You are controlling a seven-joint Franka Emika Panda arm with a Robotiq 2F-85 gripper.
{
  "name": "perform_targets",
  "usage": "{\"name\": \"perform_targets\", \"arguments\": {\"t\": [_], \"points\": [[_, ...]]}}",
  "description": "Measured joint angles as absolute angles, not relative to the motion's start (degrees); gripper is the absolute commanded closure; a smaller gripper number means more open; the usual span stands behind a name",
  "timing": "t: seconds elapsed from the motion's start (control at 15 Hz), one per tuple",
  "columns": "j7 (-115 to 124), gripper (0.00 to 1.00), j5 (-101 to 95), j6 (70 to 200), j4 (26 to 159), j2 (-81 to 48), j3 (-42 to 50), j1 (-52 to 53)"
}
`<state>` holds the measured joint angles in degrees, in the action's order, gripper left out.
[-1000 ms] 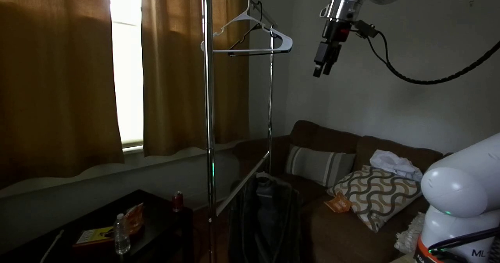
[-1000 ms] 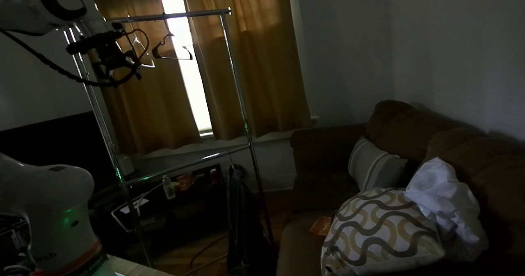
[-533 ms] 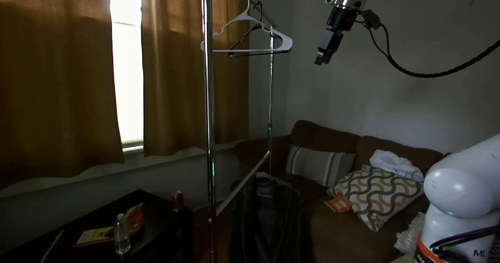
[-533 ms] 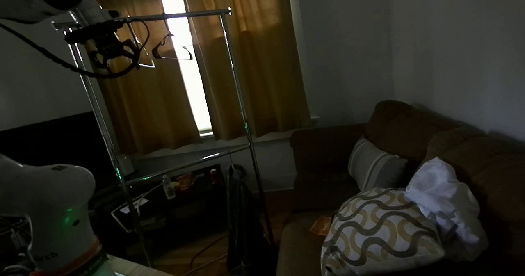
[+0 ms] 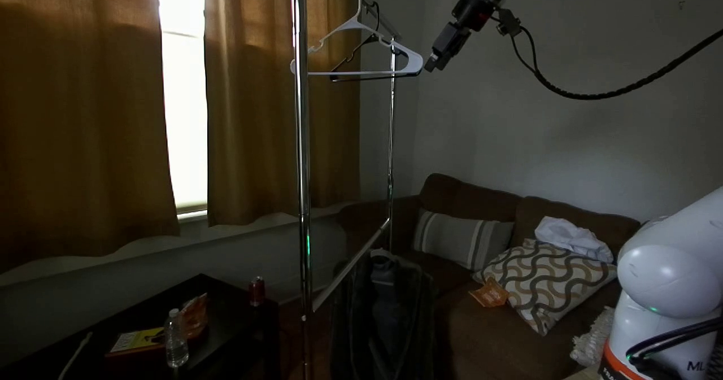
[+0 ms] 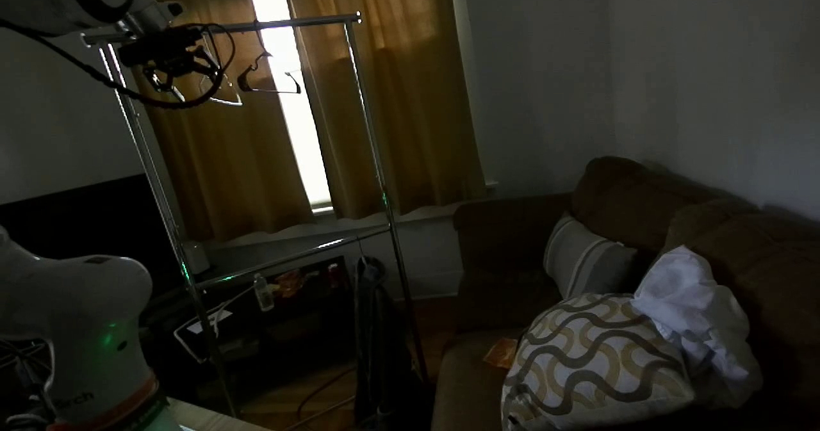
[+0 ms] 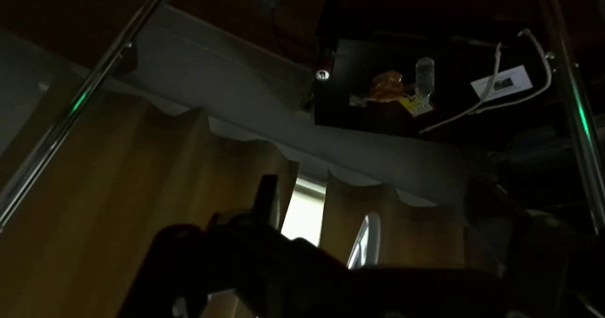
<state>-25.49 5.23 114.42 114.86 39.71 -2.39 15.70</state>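
Observation:
My gripper [image 5: 432, 64] stands open with nothing between its pads, just off the right end of a white hanger [image 5: 417, 64]. That hanger hangs from the top bar of a chrome clothes rack [image 5: 302, 143]. In the wrist view, the white hanger's end [image 7: 373, 237] rises between the dark fingers [image 7: 265, 197], and whether they touch it I cannot tell. A black hanger [image 6: 243, 84] hangs on the same bar, beyond the white one. In an exterior view my gripper [image 6: 192, 88] overlaps the white hanger and partly covers it.
A dark garment [image 5: 390, 312] hangs from the rack's lower bar. The low black table carries a bottle [image 5: 175, 340], a red can [image 5: 257, 291] and an orange bag [image 7: 387, 86]. Behind the rack are brown curtains [image 6: 410, 111]. A sofa [image 6: 512, 239] holds pillows and white cloth.
My gripper has risen and tilted, then swung towards the white hanger, so its fingertips are now much closer to the hanger's end. The hangers and rack have not moved.

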Motion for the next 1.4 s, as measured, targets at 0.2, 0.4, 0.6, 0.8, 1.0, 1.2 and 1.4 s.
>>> {"name": "perform_targets", "arguments": {"t": [0.2, 0.4, 0.6, 0.8, 1.0, 1.2, 1.4], "points": [[-26.67, 0.00, 6.19, 120.10, 113.21, 37.51, -2.39, 17.12], [-27.08, 0.00, 7.56, 124.69, 111.76, 34.93, -2.41, 18.49], [-27.88, 0.00, 8.31, 128.37, 109.99, 31.94, -2.43, 19.53], [-29.29, 0.00, 8.58, 131.21, 107.49, 28.63, -2.43, 20.26], [-31.09, 0.00, 8.80, 132.57, 104.00, 25.19, -2.44, 20.62], [-32.83, 0.00, 8.97, 132.71, 99.53, 21.73, -2.45, 20.63], [-34.33, 0.00, 9.13, 132.72, 94.49, 17.90, -2.66, 20.62]]}}
